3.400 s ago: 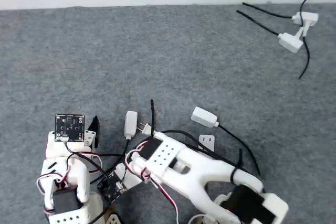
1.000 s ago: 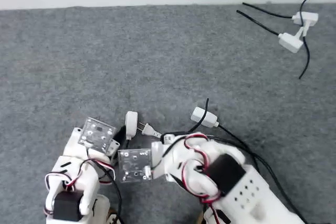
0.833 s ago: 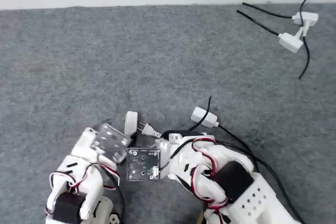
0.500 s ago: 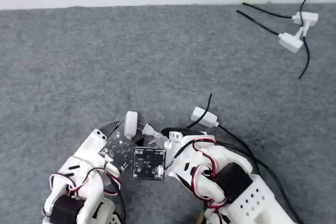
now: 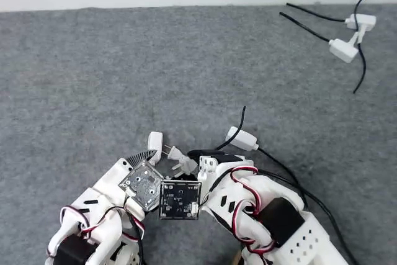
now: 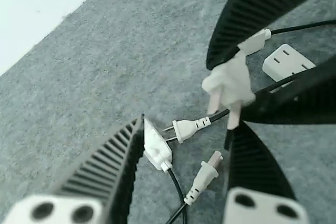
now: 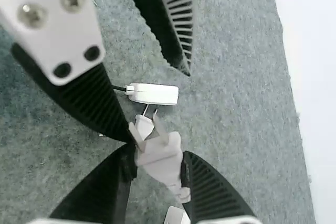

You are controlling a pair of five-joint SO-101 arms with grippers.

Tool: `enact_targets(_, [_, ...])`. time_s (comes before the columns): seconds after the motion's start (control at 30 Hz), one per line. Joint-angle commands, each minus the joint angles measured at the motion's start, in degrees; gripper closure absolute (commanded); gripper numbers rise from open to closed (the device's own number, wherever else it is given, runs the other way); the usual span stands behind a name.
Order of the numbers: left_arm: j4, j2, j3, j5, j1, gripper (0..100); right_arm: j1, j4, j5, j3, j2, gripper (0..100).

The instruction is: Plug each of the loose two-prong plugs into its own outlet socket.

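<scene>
Plug [image 7: 160, 156] is clamped in right jaws near socket [image 7: 152, 94].

- Grey, carpet-like tabletop [image 5: 93, 72].
- Far right corner: a white connector [image 5: 360, 22] and a second connector [image 5: 342, 49], close together on black cords.
- Middle, towards the near edge: a white socket block [image 5: 241, 138] on a black cord.
- Beside it: a smaller socket [image 5: 155, 143], with a loose plug [image 5: 170, 151] just beside it, prongs towards it.

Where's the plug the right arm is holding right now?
In the high view the plug sits low at the middle of the carpet, clamped in the right gripper, prongs aimed at the left gripper.
</scene>
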Motion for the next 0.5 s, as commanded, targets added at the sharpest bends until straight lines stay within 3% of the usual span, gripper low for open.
enact_targets(0.0, [-0.70,-0.35,-6.37,-0.88,2.11,76,-0.84,-0.40,1.76,2.11,0.84,99.0])
enact_targets(0.47, [-0.44,-0.44,-7.96,-0.88,2.29,76,-1.19,-0.48,2.02,2.46,0.92,99.0])
